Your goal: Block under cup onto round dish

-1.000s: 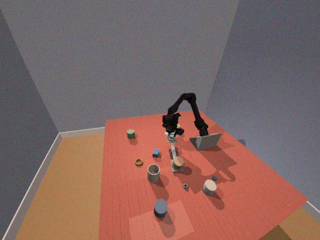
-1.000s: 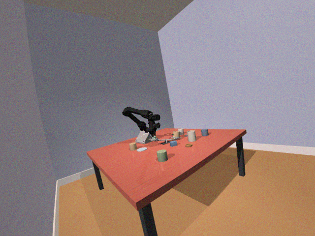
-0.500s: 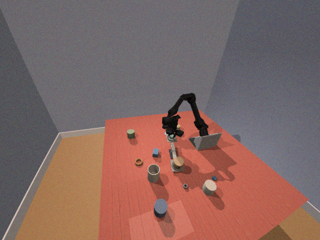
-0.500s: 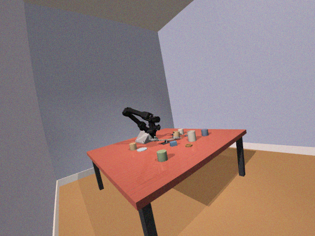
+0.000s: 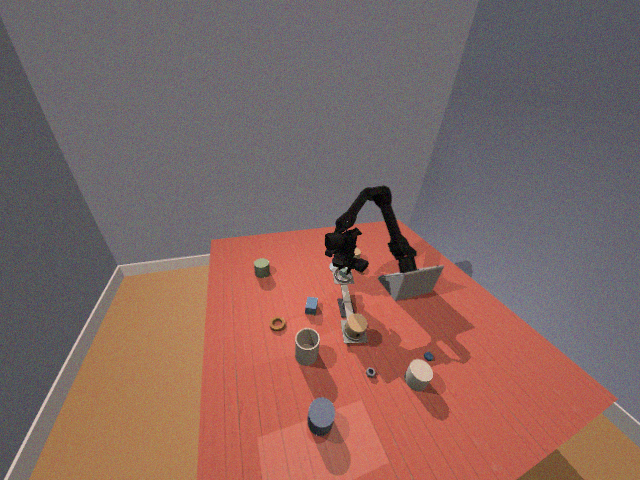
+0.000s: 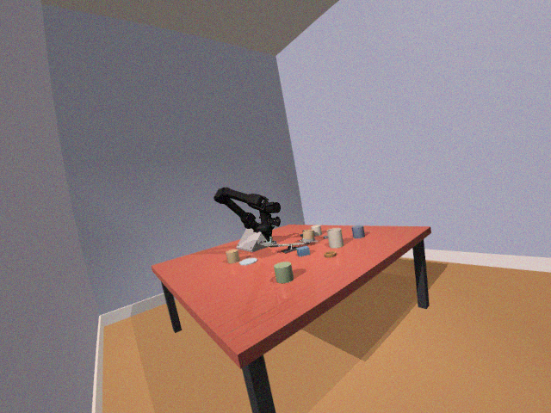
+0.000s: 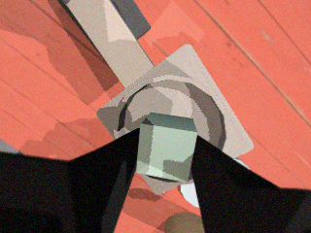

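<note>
My gripper (image 5: 344,269) (image 6: 269,240) (image 7: 166,138) is shut on the pale green block (image 7: 162,155), at or just above the round rim of the balance's far pan (image 7: 187,55); the exact height is unclear. No cup stands on that pan. One tan cup (image 5: 356,325) (image 6: 308,235) stands on the other end of the balance (image 5: 347,297) (image 7: 112,46). The other tan cup (image 5: 357,253) (image 6: 232,256) (image 7: 185,224) stands on the table beside the pale round dish (image 6: 248,261) (image 7: 190,194). No cup shows above the dish, which the fingers partly hide in the wrist view.
A grey wedge (image 5: 417,284) (image 6: 251,241) is at the arm's base. A blue block (image 5: 311,305) (image 6: 303,251), a hollow grey cylinder (image 5: 307,354) (image 6: 335,238) and a green cylinder (image 5: 262,268) (image 6: 283,273) stand around the balance. White (image 5: 418,376) and blue (image 5: 321,417) cylinders stand farther off.
</note>
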